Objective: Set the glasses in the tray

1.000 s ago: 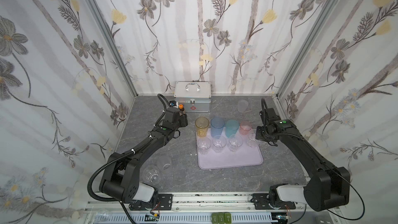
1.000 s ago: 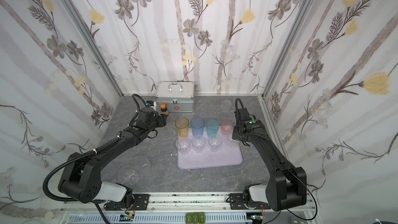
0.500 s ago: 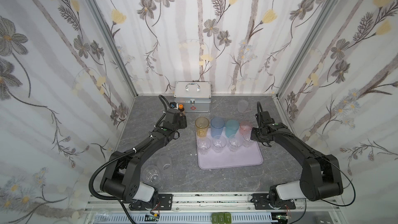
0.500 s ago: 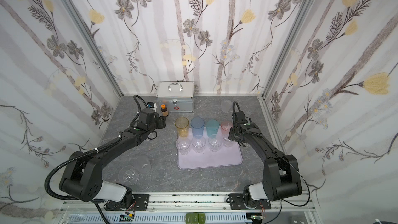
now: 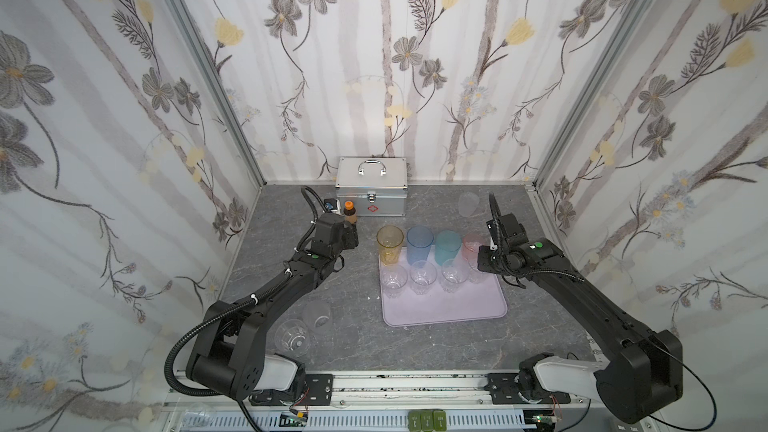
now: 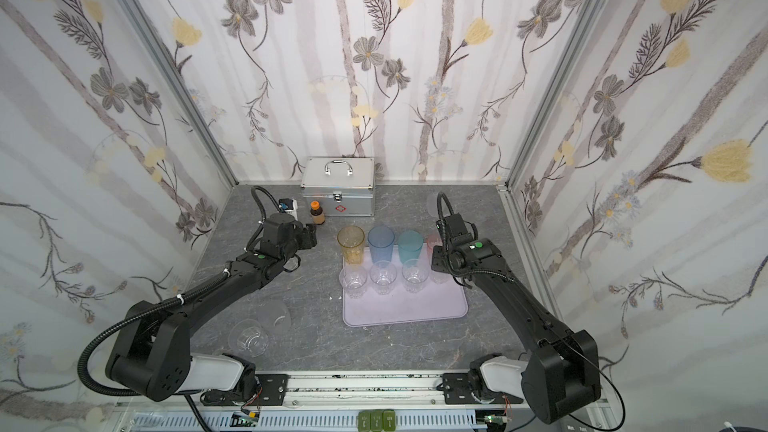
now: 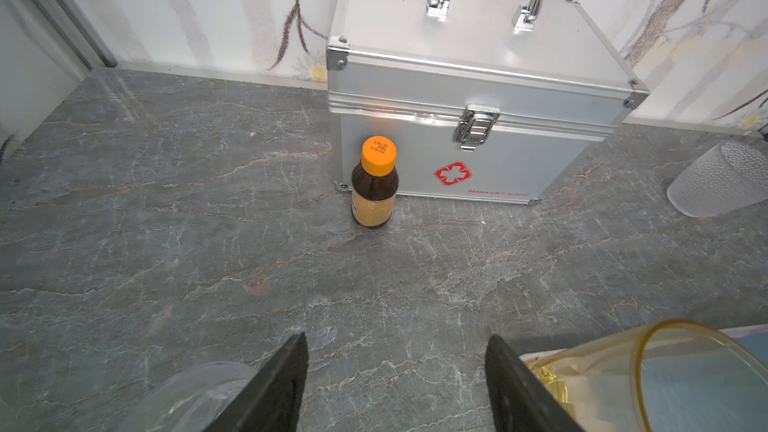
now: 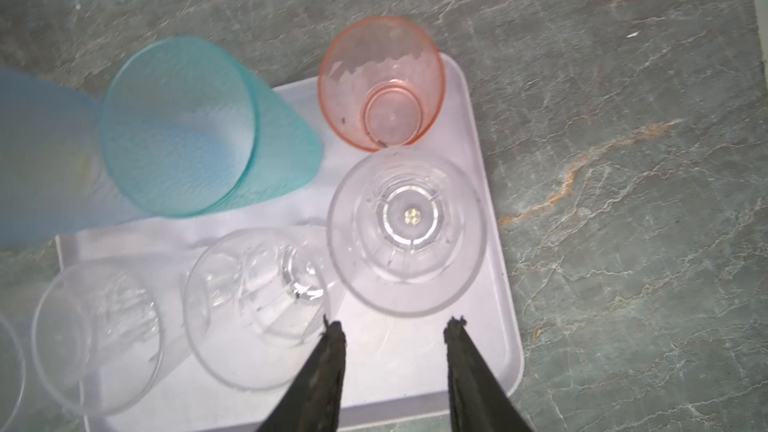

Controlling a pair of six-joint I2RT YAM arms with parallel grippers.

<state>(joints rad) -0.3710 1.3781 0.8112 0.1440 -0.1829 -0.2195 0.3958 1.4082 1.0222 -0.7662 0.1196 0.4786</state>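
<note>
- Right gripper (image 8: 392,326) hung parted and empty over the tray (image 8: 494,326), clear glass (image 8: 407,230) standing just off its tips.
- Left gripper (image 7: 395,340) gaped empty beside the amber glass (image 7: 665,376).
- Several glasses (image 5: 292,336) sat on the table (image 5: 415,347), well apart from the tray.

two black arms (image 5: 286,284), white bases (image 5: 282,371), green dots (image 5: 538,245), ribbed cables (image 5: 183,338).

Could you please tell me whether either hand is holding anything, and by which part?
Nothing is held: the left hand and the right hand both stand open with empty gaps, the right over the tray.
</note>
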